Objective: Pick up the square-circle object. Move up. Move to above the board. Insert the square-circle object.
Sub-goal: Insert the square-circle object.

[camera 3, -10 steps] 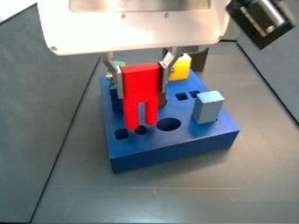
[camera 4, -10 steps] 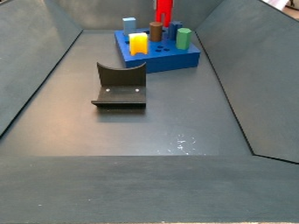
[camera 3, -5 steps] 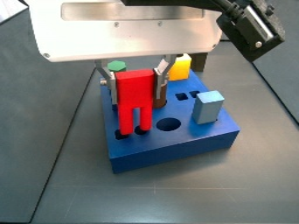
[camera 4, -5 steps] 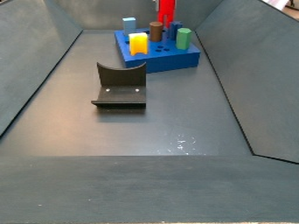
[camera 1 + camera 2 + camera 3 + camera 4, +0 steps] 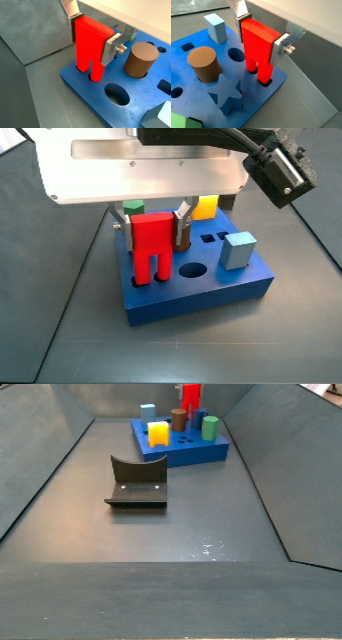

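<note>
Gripping red block (image 5: 90,47) upright in my gripper (image 5: 93,35); its 2 prongs are just above blue board (image 5: 113,107) holes, brown cylinder (image 5: 141,60) at 3 o'clock.

Dark grey floor (image 5: 174,524) carrying, at the far end, the board (image 5: 187,452) flat on it under the gripper (image 5: 150,220), and nearer, toward the left, the fixture (image 5: 136,482) on its base plate, well apart from the board
</note>
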Motion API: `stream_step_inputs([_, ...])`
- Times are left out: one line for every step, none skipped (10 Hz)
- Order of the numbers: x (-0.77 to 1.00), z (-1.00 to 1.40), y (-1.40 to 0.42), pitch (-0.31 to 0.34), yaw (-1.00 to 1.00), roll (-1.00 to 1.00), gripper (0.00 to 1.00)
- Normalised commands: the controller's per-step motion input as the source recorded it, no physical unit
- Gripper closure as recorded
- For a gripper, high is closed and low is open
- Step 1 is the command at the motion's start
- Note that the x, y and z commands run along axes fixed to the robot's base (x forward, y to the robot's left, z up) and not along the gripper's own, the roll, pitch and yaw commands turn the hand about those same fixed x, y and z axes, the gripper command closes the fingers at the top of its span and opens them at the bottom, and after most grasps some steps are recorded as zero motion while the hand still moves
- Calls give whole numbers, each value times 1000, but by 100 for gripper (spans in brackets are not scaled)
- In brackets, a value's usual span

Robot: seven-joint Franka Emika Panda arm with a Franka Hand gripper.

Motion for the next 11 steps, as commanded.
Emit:
stream_step_inputs([0,-3,0,0,0,9,100])
stream_step_inputs([-120,-171,0,0,0,153,100])
stream_step_inputs([-54,-117,0,0,0,106,100])
stream_step_inputs([0,0,0,0,0,9,100])
stream_step_inputs([0,-23,0,0,0,1,100])
stream_step_inputs([0,-69,0,0,0,20,100])
stream_step_inputs([57,-40,-226,0,31,0,100])
stream_step_inputs([123,-77,-229,0,9,0,100])
stream_step_inputs([117,-89,-160,0,9,0,100])
stream_step_inputs([140,-183,-26,0,117,16,100])
stream_step_inputs([77,-240,57,0,246,101,100])
